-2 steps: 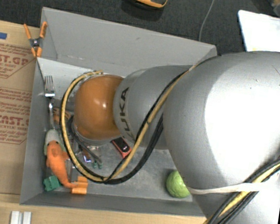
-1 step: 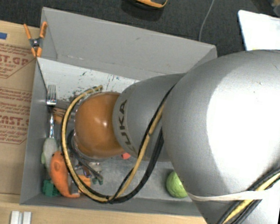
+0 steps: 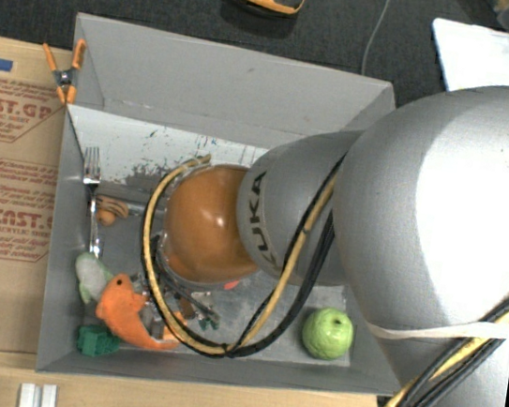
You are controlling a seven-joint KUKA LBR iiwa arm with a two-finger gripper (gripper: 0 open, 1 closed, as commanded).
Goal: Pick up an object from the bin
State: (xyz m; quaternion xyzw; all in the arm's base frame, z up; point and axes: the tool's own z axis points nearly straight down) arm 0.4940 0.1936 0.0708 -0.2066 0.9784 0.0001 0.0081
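Low toward the view's left in the grey metal bin (image 3: 234, 57), just beside the tool (image 3: 172, 309): orange curved plastic toy (image 3: 129, 315), long axis slanting down toward the near wall. Tool tucked under the arm's orange cover (image 3: 209, 220); wide or narrow, cannot tell. Round green apple (image 3: 327, 334) well apart on the opposite side. Probably needed next: a small shift toward the toy.

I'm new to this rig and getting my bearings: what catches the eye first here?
The big silver arm dominates, reaching in from the right, its orange wrist cover over the middle of the grey bin. Next, a green apple sits alone at the bin's lower right; a bright orange thing lies in a small heap at the lower left, with a fork along the left wall.
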